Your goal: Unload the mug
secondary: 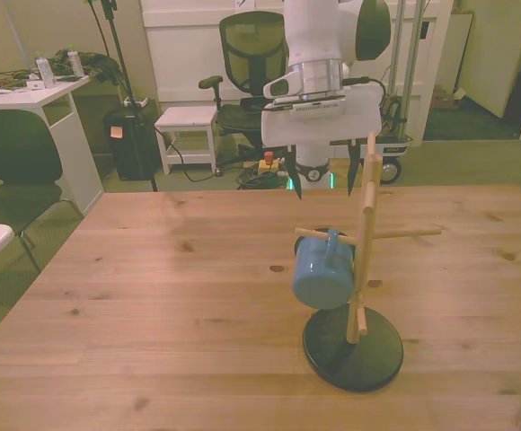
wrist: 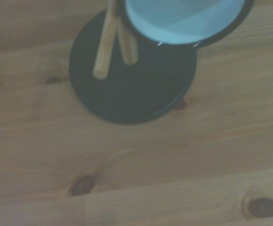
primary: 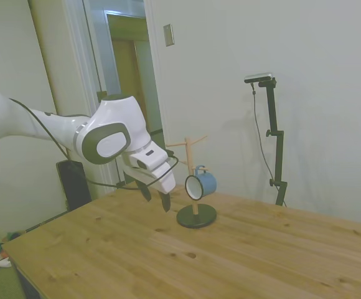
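One light-blue mug (primary: 200,184) hangs by its handle on the peg stand (secondary: 363,269); the spread, empty pincer (primary: 155,200) nearby could topple the stand.

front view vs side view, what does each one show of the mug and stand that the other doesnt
Only the front view shows office chairs behind the table. Only the side view shows the mug's white inside, its mouth turned toward the gripper, and a doorway behind the arm. Both show the mug hanging on the wooden peg stand above its black round base, the gripper short of the mug with fingers open, and the wooden table.
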You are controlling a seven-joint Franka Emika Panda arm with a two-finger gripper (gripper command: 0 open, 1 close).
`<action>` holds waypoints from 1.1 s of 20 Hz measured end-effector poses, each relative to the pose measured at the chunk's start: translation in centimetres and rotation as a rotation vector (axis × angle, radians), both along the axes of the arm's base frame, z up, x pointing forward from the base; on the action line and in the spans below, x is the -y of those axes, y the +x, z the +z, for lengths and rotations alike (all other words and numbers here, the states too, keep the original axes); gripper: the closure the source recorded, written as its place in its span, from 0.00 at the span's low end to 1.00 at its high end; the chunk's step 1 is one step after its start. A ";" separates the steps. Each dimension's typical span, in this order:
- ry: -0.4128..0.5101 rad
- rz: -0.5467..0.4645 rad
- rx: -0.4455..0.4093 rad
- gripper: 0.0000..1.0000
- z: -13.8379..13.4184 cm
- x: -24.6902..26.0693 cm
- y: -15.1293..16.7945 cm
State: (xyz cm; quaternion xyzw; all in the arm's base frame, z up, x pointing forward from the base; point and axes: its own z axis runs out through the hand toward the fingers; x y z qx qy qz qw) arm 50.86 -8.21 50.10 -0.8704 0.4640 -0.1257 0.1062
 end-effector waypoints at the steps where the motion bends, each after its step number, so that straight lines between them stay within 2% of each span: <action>1: 0.000 -0.004 0.004 0.00 0.0 0.4 0.2; 5: -0.016 -0.018 0.050 0.00 -0.3 1.5 1.3; 18: -0.124 -0.085 0.303 0.00 -1.7 2.8 5.5; 22: -0.154 -0.112 0.326 0.00 -2.0 2.6 6.2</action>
